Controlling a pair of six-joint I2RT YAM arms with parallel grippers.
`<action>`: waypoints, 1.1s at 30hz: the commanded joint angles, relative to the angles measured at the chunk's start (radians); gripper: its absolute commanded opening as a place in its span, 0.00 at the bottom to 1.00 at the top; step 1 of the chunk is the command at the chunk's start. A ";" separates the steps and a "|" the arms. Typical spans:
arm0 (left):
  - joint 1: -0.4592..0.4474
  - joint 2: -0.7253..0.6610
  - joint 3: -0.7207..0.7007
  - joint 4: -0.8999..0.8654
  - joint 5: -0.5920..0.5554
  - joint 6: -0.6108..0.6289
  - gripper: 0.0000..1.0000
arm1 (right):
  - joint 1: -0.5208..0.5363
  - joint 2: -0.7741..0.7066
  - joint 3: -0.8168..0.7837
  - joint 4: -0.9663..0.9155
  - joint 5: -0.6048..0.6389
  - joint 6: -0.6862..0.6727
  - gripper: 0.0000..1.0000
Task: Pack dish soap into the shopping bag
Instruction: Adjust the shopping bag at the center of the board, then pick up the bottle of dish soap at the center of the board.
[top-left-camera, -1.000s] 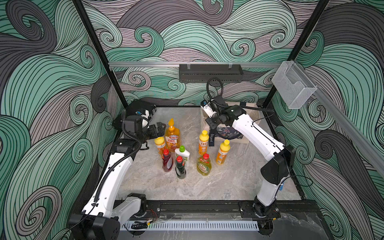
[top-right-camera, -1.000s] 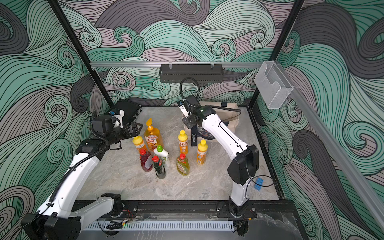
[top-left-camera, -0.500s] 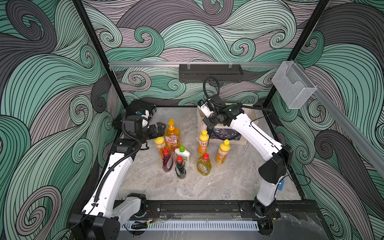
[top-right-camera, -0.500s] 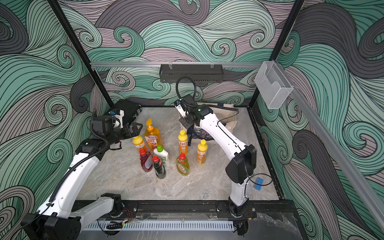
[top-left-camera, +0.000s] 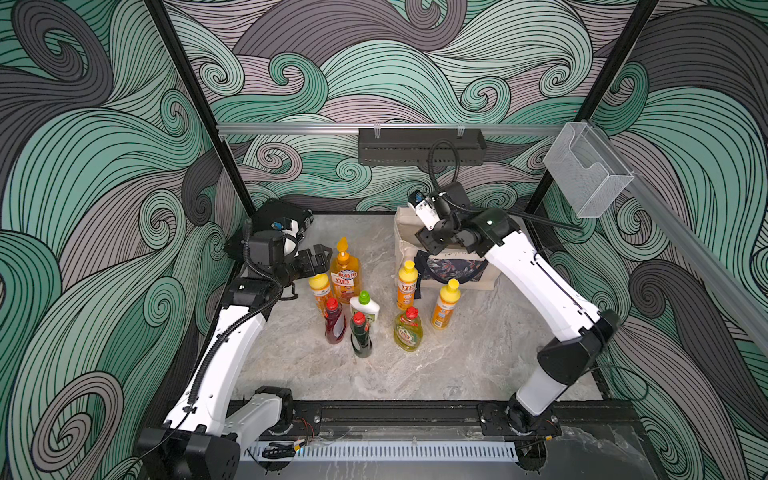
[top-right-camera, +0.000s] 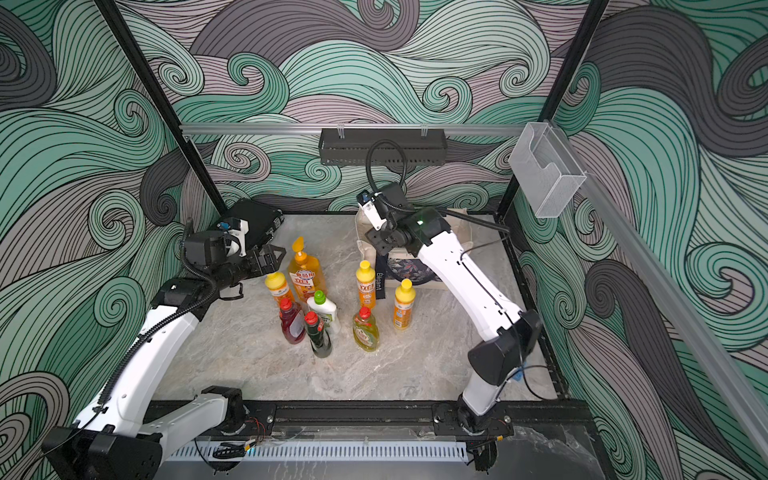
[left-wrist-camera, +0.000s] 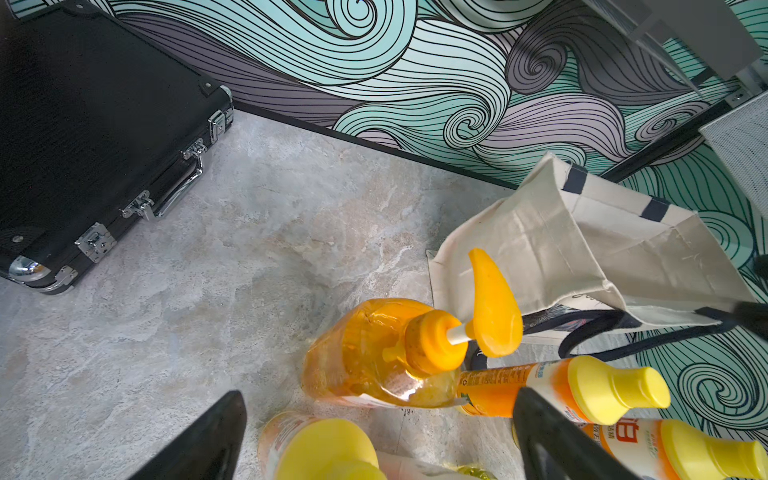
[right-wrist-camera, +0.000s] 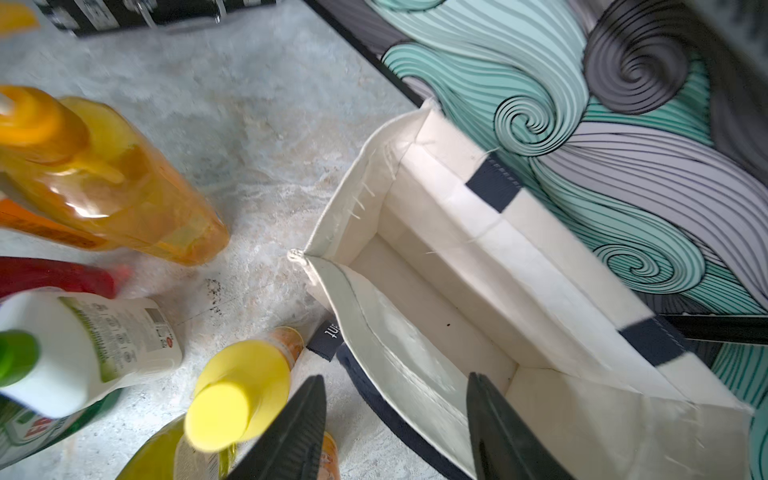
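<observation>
Eight dish soap bottles stand mid-table: an amber pump bottle (top-left-camera: 344, 272), three orange yellow-capped ones (top-left-camera: 320, 289) (top-left-camera: 406, 284) (top-left-camera: 444, 305), a red one (top-left-camera: 334, 322), a dark-green one (top-left-camera: 360, 336), a white green-capped one (top-left-camera: 365, 305) and a yellow red-capped one (top-left-camera: 408, 330). The cream shopping bag (top-left-camera: 405, 232) stands at the back right with its mouth open and its inside (right-wrist-camera: 436, 291) bare. My right gripper (right-wrist-camera: 395, 376) hangs open over the bag's front wall, one finger on each side. My left gripper (left-wrist-camera: 379, 392) is open just above the pump bottle (left-wrist-camera: 374, 353) and an orange bottle's cap (left-wrist-camera: 328, 449).
A black hard case (top-left-camera: 282, 218) lies at the back left behind my left wrist. A black rack (top-left-camera: 419, 145) hangs on the back wall and a silver-white mesh holder (top-left-camera: 586, 170) on the right rail. The bag's navy handle (left-wrist-camera: 623, 328) droops toward the bottles.
My right gripper has moved back and up over the bag and its jaws have gone from shut to open. The left arm has not moved.
</observation>
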 joint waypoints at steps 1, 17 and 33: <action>-0.005 0.005 0.009 -0.007 0.021 0.000 0.99 | 0.004 -0.127 -0.033 -0.071 0.031 0.048 0.62; -0.005 0.010 0.003 0.030 0.106 -0.027 0.98 | 0.061 -0.766 -0.675 0.051 -0.050 0.224 0.71; -0.008 0.032 0.010 0.039 0.156 -0.024 0.98 | 0.062 -0.929 -1.009 0.350 -0.155 0.244 0.72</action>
